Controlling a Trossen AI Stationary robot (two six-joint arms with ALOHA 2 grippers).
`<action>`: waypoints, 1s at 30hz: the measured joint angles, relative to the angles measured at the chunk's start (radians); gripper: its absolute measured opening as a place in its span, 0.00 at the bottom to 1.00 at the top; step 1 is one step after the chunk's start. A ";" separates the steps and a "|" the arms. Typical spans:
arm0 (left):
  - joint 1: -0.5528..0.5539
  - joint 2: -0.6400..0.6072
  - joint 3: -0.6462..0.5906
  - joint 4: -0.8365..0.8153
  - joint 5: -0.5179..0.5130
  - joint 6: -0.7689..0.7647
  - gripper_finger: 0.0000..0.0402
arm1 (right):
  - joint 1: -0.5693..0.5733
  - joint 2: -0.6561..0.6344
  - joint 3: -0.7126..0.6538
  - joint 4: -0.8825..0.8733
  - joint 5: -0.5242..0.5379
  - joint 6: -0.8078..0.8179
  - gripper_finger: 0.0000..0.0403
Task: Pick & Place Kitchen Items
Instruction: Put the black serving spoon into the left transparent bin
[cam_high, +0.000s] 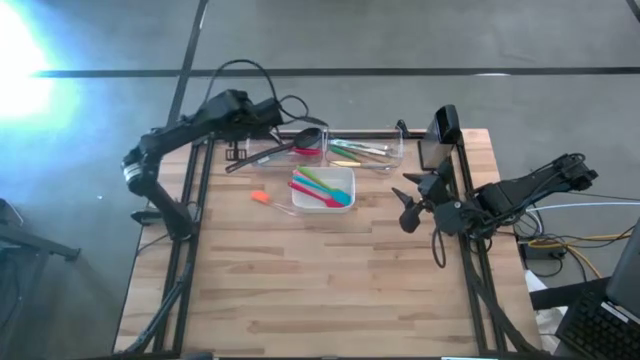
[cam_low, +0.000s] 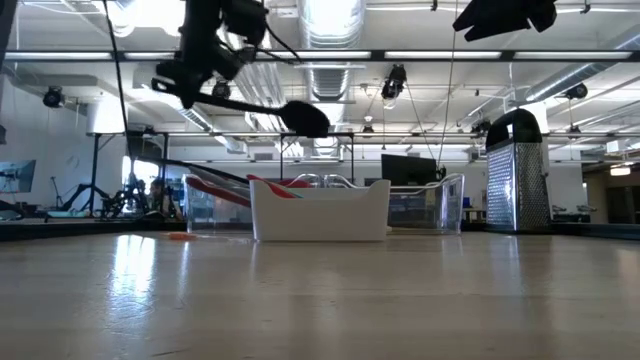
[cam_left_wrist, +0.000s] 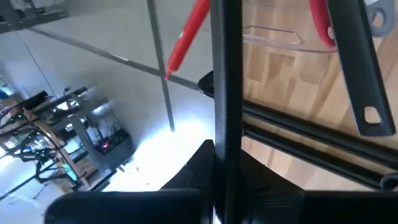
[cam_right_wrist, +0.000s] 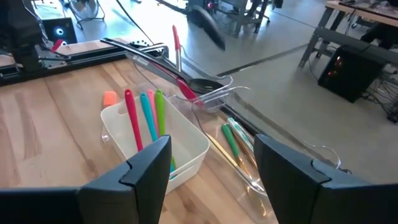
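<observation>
Left gripper (cam_high: 262, 112) jaws pinching black ladle (cam_low: 250, 105) by handle, lifted above clear bins (cam_high: 390, 160) for transfer; right gripper (cam_high: 408, 205) jaws spread, idle beside white dish (cam_high: 350, 175) holding coloured utensils (cam_high: 322, 188)

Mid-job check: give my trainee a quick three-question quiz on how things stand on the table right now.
1. True or false: the left gripper holds the long-handled black ladle lifted in the air.
2. What lies in the white rectangular dish? A) pink, blue and green utensils B) a whisk C) nothing
3. Fill in: the right gripper's jaws stand ____.
Key: 1 true; 2 A; 3 open.
</observation>
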 joint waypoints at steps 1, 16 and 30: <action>0.000 0.018 0.000 0.001 -0.002 0.002 0.05 | 0.000 0.000 0.000 0.000 0.000 0.000 0.54; 0.024 0.071 -0.145 0.001 -0.083 0.029 0.05 | 0.000 -0.001 -0.020 -0.040 -0.002 0.000 0.54; 0.101 0.073 -0.270 0.190 -0.087 0.138 0.05 | 0.000 -0.001 -0.042 -0.032 -0.001 0.012 0.54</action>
